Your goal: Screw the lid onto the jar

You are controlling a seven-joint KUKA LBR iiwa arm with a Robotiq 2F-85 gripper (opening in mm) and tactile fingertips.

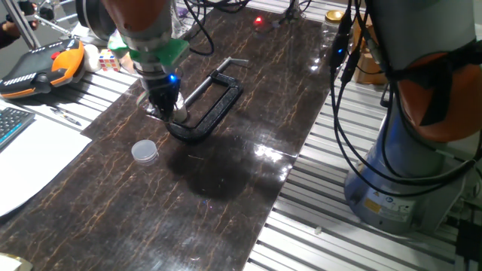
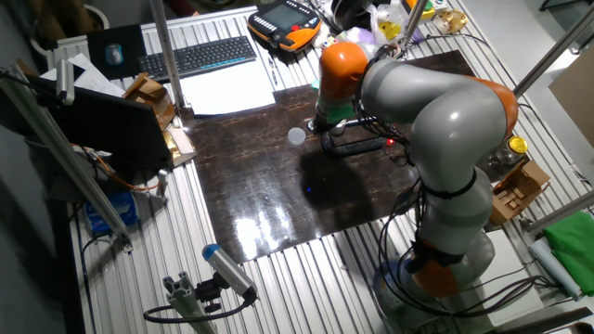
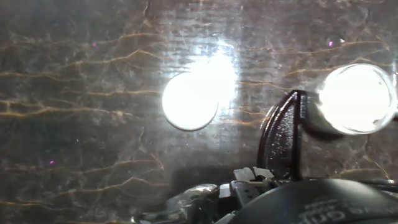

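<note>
Claw (image 1: 167,113) low by black C-clamp (image 1: 211,105), grip state unclear; flat translucent round lid (image 3: 189,101) lies on surface just ahead; small clear jar (image 1: 144,153) apart.

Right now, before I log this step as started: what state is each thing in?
Jar: upright on the table, no lid on it.
Lid: flat on the table, apart from the jar.
Gripper: low beside the C-clamp, open or shut unclear.
C-clamp: lying flat.

Dark marbled tabletop (image 1: 226,188) (glossy with glare) over ribbed aluminium bench (image 1: 316,233).
</note>
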